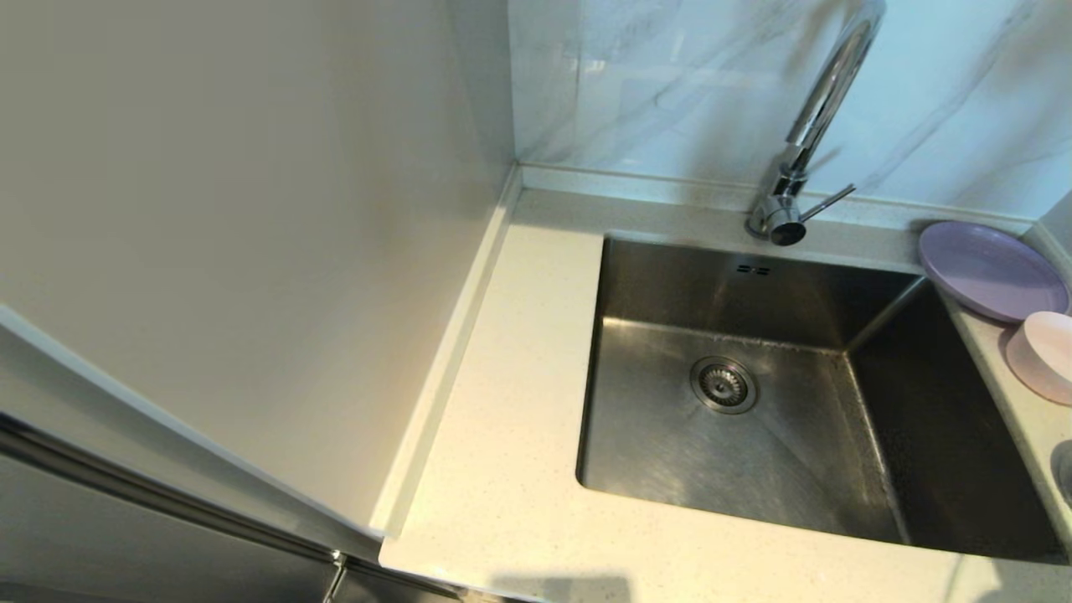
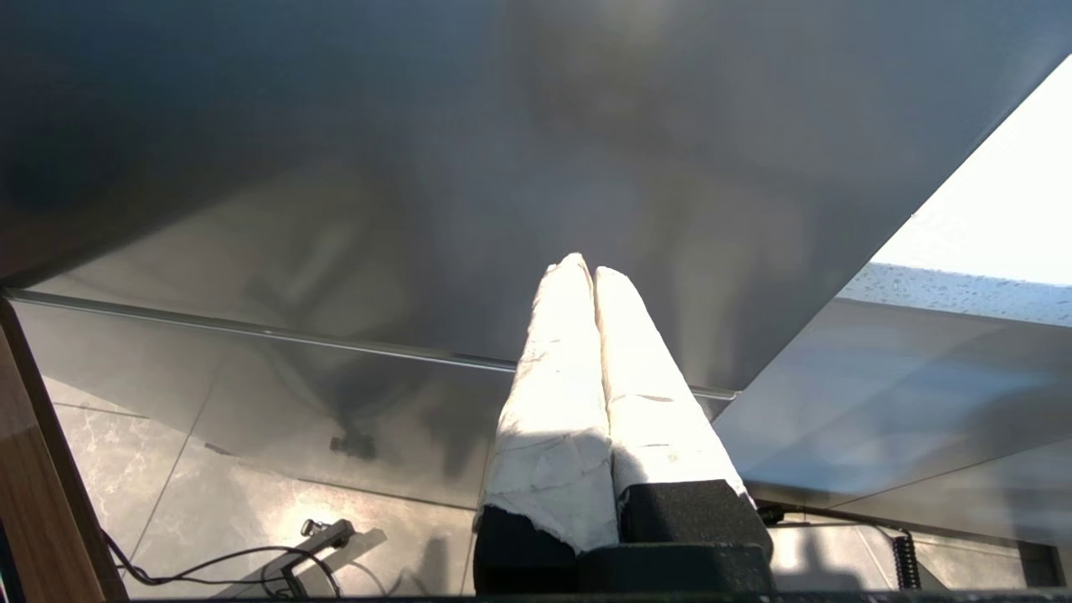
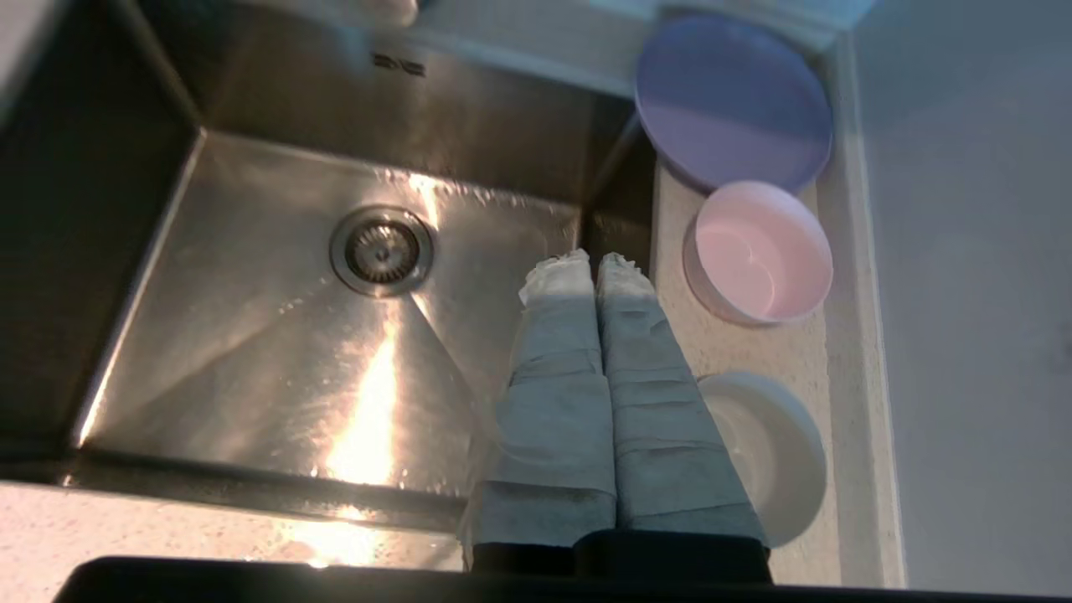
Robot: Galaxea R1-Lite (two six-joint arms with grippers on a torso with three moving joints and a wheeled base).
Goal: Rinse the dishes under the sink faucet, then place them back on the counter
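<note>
Risk: the counter [image 3: 737, 352] strip beside the basin [image 3: 276, 352] is narrow, walled on 1 side; a misjudged reach could knock the plate [image 3: 733, 105] or bowl [image 3: 758, 251] into it. My right gripper [image 3: 584, 272], fingers pressed together, hovers near them; my left gripper [image 2: 584, 272], likewise closed, is parked low.
</note>
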